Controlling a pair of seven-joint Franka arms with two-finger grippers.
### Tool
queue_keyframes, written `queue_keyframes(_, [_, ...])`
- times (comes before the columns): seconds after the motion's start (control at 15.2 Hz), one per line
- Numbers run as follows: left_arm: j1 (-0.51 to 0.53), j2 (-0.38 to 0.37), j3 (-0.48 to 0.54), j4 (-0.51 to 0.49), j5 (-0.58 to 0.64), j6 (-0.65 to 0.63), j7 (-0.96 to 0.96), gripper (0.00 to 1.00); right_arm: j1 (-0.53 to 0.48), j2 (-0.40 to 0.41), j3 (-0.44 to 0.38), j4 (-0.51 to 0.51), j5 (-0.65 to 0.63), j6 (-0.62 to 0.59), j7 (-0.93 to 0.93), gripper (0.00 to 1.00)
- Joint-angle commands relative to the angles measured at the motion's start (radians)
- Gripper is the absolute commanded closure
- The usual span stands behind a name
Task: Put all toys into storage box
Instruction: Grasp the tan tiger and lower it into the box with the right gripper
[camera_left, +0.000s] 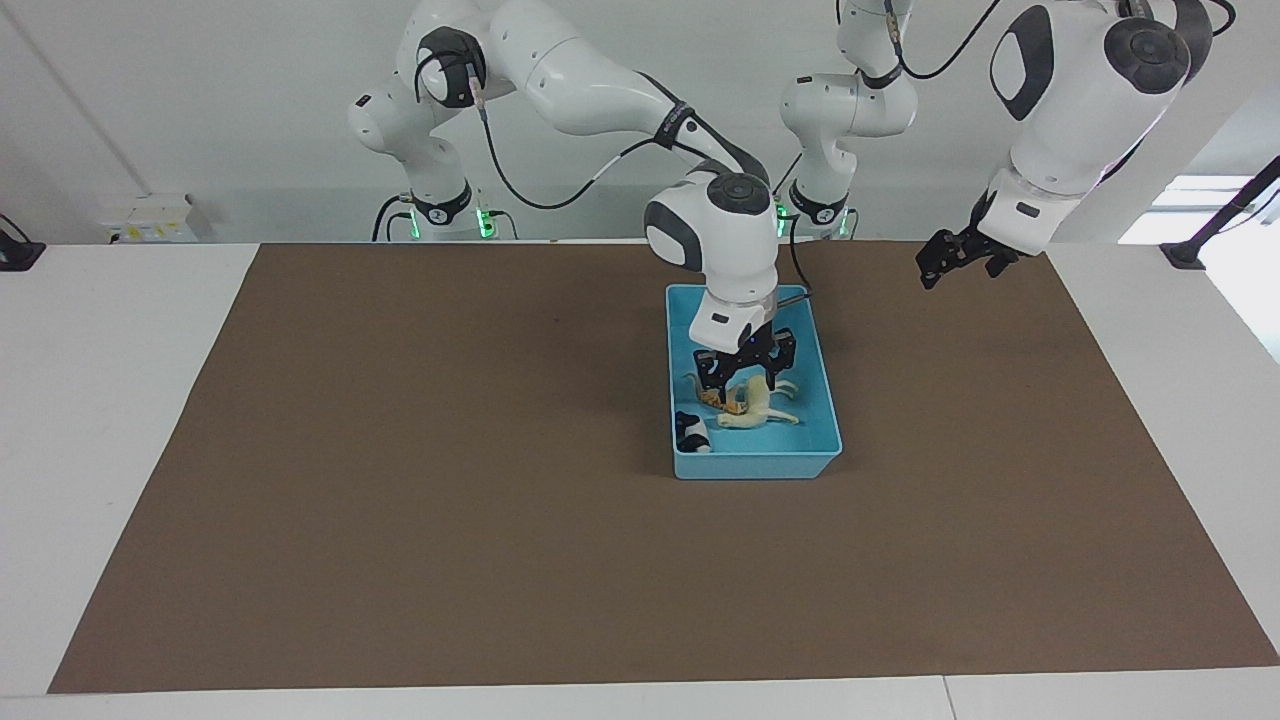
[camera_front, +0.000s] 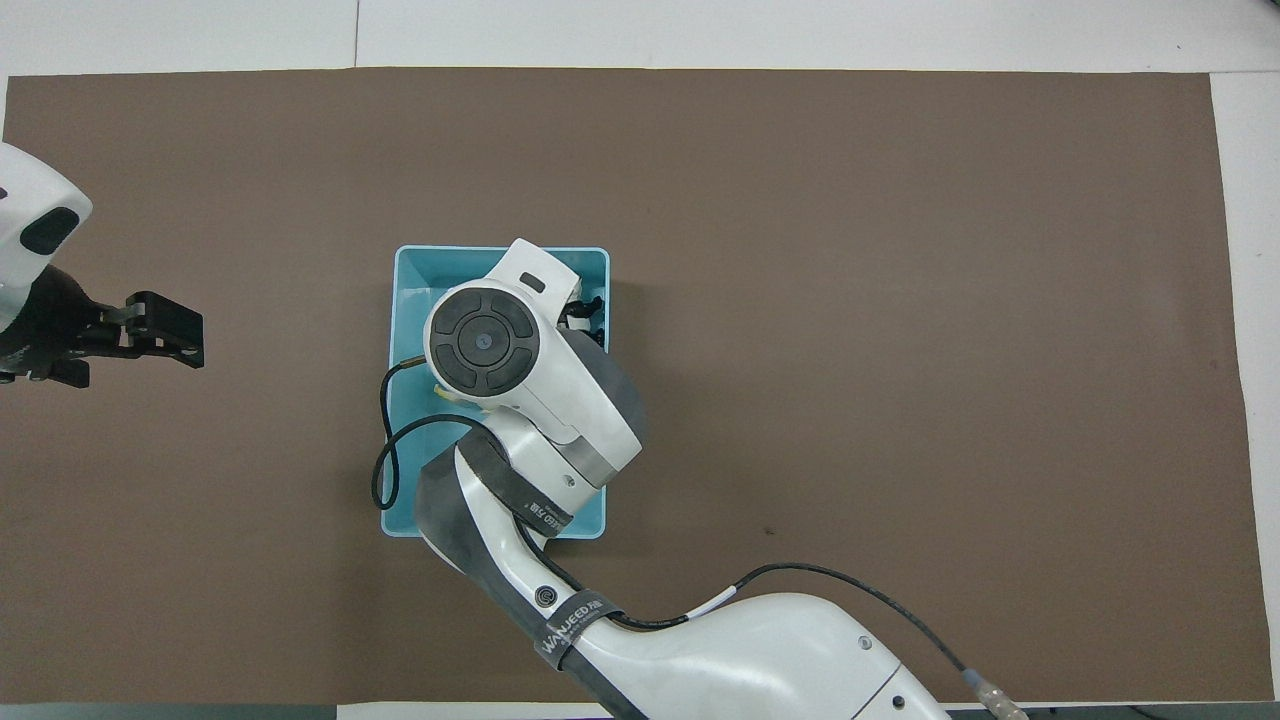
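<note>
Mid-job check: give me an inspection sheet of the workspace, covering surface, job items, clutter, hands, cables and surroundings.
Surface: brown mat on a white table.
Job's things: light-blue storage box on the mat; in it lie the cream horse, the panda in a corner, and an orange striped figurine beside the horse. No lion seen; the right arm hides part of the box.
Clutter: nothing seen.
Hands: right hand open, low over the toys in the box; left hand waits in the air over the mat toward the left arm's end.
Cables: black cable loops over the box rim.
Surroundings: white wall; wall socket box.
</note>
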Motion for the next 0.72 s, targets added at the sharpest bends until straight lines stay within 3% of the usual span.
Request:
queue_keyframes(0.0, [0.021, 0.036, -0.009, 0.062, -0.029, -0.062, 0.039, 0.00, -0.061, -0.082, -0.004, -0.005, 0.009, -0.037, -0.002, 0.00])
queue_keyframes(0.13, [0.006, 0.025, 0.002, 0.058, -0.029, -0.111, 0.070, 0.00, -0.157, -0.142, -0.013, -0.017, 0.003, -0.053, -0.058, 0.00])
queue_keyframes(0.46, [0.006, 0.019, 0.016, 0.049, -0.030, -0.078, 0.122, 0.00, -0.416, -0.219, -0.014, -0.066, 0.007, -0.144, -0.517, 0.00])
queue_keyframes(0.66, [0.016, 0.028, 0.016, 0.053, -0.030, -0.076, 0.118, 0.00, -0.545, -0.266, -0.014, -0.117, 0.007, -0.180, -0.543, 0.00])
